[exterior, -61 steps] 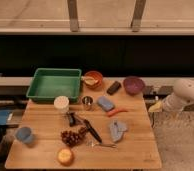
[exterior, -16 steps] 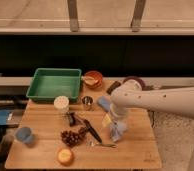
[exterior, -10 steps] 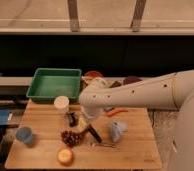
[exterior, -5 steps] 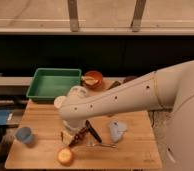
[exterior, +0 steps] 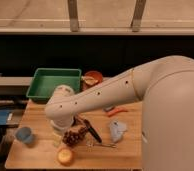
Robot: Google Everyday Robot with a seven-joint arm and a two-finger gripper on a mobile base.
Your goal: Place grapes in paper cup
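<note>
Over the front-left part of the wooden table [exterior: 37, 156], a white arm [exterior: 115, 92] reaches across from the right, wrist low above the board. Claw [exterior: 60, 134] hangs under the wrist, just left of the grapes [exterior: 76, 136]; jaws spread wide, holding nothing. Grapes lie on the table, a dark bunch close by the claw; cannot tell whether they touch. Paper cup [exterior: 64, 90] stands behind the arm, near the front edge of the green tray [exterior: 52, 82], hidden from view. Orange fruit [exterior: 65, 156] sits in front of the grapes, near the table's edge. Blue cup [exterior: 24, 135] at far left. Black tool [exterior: 92, 131] lies just right of the grapes, a pale blue cloth [exterior: 117, 130] further right. Orange bowl [exterior: 93, 77] beside the tray.
</note>
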